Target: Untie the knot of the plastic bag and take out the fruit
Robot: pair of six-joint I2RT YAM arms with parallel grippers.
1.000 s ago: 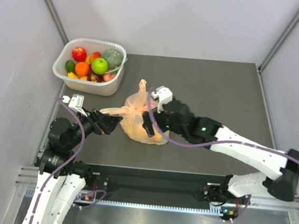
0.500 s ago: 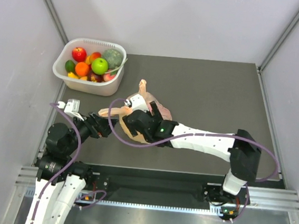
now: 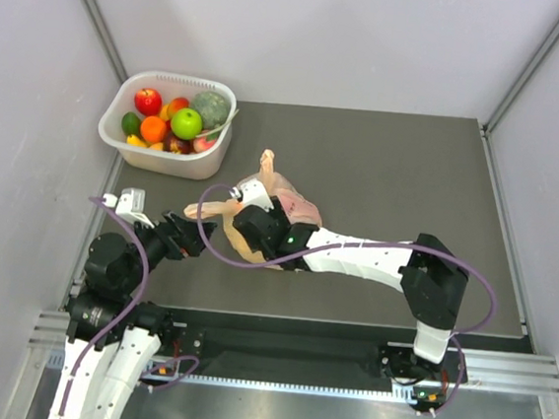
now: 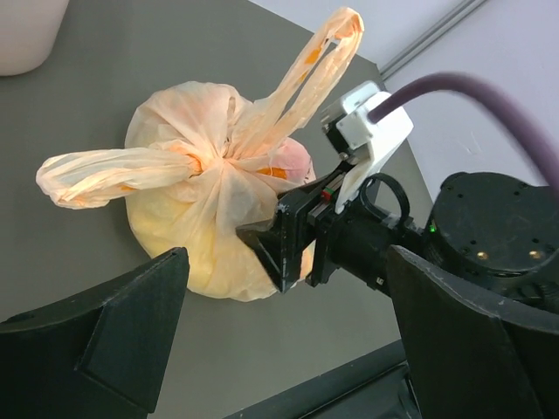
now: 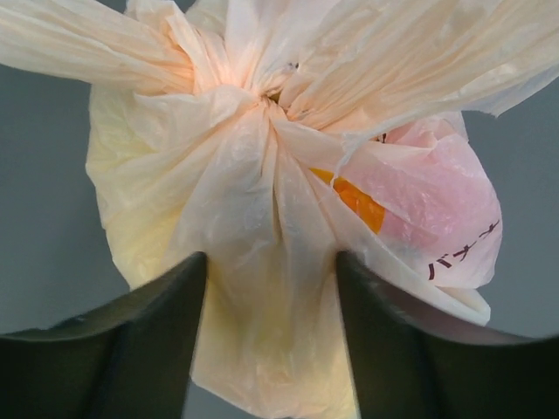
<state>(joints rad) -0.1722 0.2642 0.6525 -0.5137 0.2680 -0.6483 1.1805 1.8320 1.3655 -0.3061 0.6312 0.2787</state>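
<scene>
Knot [image 5: 266, 96] of twisted peach-orange film is tied tight, just above the tips of the right pincer [image 5: 271, 262]. Two floppy handle ears stick out from it, one up and away, one sideways toward the left pincer [image 4: 286, 279].

Thin, crinkly peach-orange plastic bag [image 5: 262, 332] sits on the dark grey table [image 3: 412, 173], with its body bulging between the right pincer's fingers [image 5: 131, 340]. Fruit [image 5: 354, 196] is inside, showing as yellow, pink and orange patches through the film.

Right pincer: jaws part-way in, straddling the film just below the knot. Can't tell whether it actually has a pinch on it.

Left pincer: jaws spread wide, nothing in them, bag just ahead of its tips and not touching.

White rectangular plastic tub [image 3: 165, 164] holding loose fruit sits beyond the left pincer, well apart from the bag.
</scene>
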